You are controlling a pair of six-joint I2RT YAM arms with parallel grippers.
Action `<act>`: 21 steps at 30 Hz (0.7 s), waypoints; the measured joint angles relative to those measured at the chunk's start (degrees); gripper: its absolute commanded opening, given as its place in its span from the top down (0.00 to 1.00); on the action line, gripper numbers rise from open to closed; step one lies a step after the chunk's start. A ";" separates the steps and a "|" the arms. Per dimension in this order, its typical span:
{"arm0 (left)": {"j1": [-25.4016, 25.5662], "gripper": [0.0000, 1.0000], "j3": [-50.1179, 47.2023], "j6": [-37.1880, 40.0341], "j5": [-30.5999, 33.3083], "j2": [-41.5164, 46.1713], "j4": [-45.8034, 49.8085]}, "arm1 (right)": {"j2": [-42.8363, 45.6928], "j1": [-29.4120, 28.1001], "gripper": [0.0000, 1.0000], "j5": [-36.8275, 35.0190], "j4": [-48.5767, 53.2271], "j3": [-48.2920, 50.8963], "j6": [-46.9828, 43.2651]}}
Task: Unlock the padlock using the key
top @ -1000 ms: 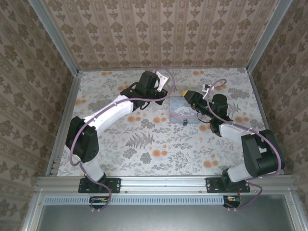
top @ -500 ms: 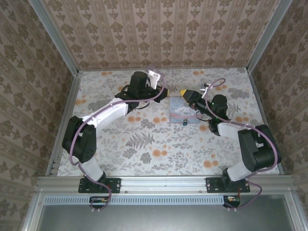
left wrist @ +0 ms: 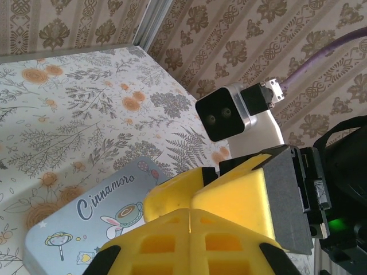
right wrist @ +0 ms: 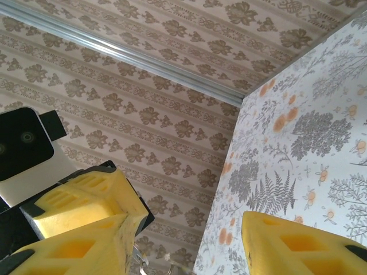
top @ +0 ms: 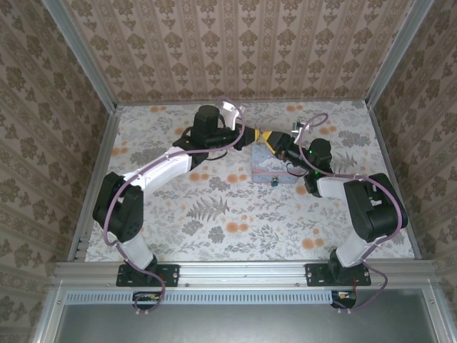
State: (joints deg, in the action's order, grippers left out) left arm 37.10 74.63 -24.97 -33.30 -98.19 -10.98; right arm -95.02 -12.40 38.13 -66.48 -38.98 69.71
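**Padlock at the tin's near edge, tools met over the far edge**

The padlock (top: 275,183) is seen from above as a tiny dark speck on the floral counter (top: 214,229), touching or just beside the near edge of the pale blue tin (top: 271,166). It lies apart from both tools, with the tin's whole lid between.

The left tool (top: 254,136) and the right tool (top: 271,139) are brought tip to tip above the tin's far edge. In the left wrist view, the left tool (left wrist: 189,240) is shown with its yellow fingers pressed together along one seam; whether anything is pinched there cannot be told. One grey-padded finger (left wrist: 235,197) of the right tool is seen right against it. In the right wrist view, the right tool (right wrist: 183,240) is shown spread wide.

On the tin's lid (left wrist: 86,223) "Cinnamoro" (left wrist: 106,195) is printed above cartoon drawings.
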 measured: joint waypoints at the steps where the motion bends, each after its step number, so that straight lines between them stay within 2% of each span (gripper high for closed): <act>1: 0.00 1.00 0.00 -0.13 0.00 0.00 -0.02 | -0.26 -0.20 0.47 0.11 -0.59 -0.04 0.28; 8: 0.00 1.00 0.42 -0.55 0.00 -0.76 -0.17 | -1.86 -1.09 0.51 1.03 -2.82 -0.11 1.29; 21: 0.11 1.00 0.98 -1.42 0.07 -2.36 -0.33 | -2.62 -1.16 0.67 1.79 -5.22 -0.11 2.78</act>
State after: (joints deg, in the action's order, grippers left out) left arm 37.21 75.61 -26.39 -33.23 -100.55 -11.31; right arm -97.65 -13.56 39.92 -71.70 -39.09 72.49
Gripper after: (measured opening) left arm 0.047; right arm 0.354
